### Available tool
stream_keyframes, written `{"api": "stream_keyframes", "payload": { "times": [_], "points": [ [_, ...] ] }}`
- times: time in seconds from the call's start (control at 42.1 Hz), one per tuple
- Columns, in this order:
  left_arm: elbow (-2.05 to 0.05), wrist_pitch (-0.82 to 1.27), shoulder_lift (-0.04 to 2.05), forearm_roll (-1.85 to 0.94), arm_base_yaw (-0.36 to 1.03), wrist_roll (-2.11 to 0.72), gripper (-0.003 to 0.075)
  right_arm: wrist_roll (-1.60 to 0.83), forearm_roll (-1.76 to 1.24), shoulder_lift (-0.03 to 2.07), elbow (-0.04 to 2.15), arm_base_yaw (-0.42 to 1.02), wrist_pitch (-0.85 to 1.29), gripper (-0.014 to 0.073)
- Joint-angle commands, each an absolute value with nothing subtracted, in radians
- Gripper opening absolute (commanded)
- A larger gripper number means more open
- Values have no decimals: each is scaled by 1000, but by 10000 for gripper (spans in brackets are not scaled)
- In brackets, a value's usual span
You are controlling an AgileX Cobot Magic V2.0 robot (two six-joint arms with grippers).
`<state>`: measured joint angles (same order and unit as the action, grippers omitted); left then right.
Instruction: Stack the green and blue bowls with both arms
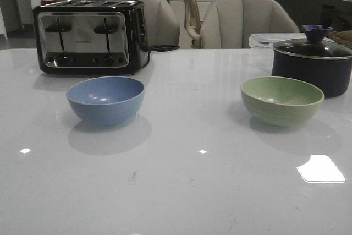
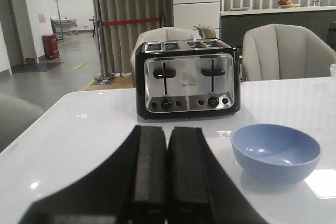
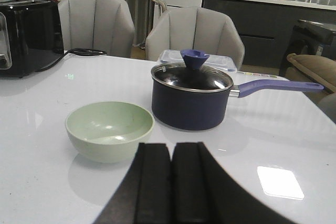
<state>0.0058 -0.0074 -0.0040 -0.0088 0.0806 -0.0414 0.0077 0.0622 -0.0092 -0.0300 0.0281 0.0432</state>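
The dusty blue bowl (image 1: 105,99) stands upright and empty on the white table, left of centre. It also shows in the left wrist view (image 2: 276,151). The pale green bowl (image 1: 281,100) stands upright and empty on the right, apart from the blue one. It also shows in the right wrist view (image 3: 109,130). My left gripper (image 2: 167,132) is shut and empty, above the table short of the blue bowl. My right gripper (image 3: 171,148) is shut and empty, short of the green bowl. Neither gripper shows in the front view.
A black and chrome toaster (image 1: 89,37) stands behind the blue bowl. A dark navy pot with a glass lid (image 1: 312,61) stands just behind the green bowl, its handle (image 3: 281,87) pointing away to the right. Grey chairs (image 1: 245,22) line the table's far edge.
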Motion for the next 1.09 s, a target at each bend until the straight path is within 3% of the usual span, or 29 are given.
{"api": "stream_keyframes", "payload": {
  "times": [0.0,0.713,0.856,1.07],
  "points": [
    [26,-98,-25,-13,77,-38,101,0,65,-30,-27,28,-51,34],
    [24,-130,-25,-9,77,-38,101,0,58,-30,-16,28,-60,34],
    [-35,-191,-25,-14,77,-36,101,0,29,-30,91,28,17,34],
    [-312,-27,23,-16,77,-36,101,0,30,27,359,28,218,34]
  ]
}}
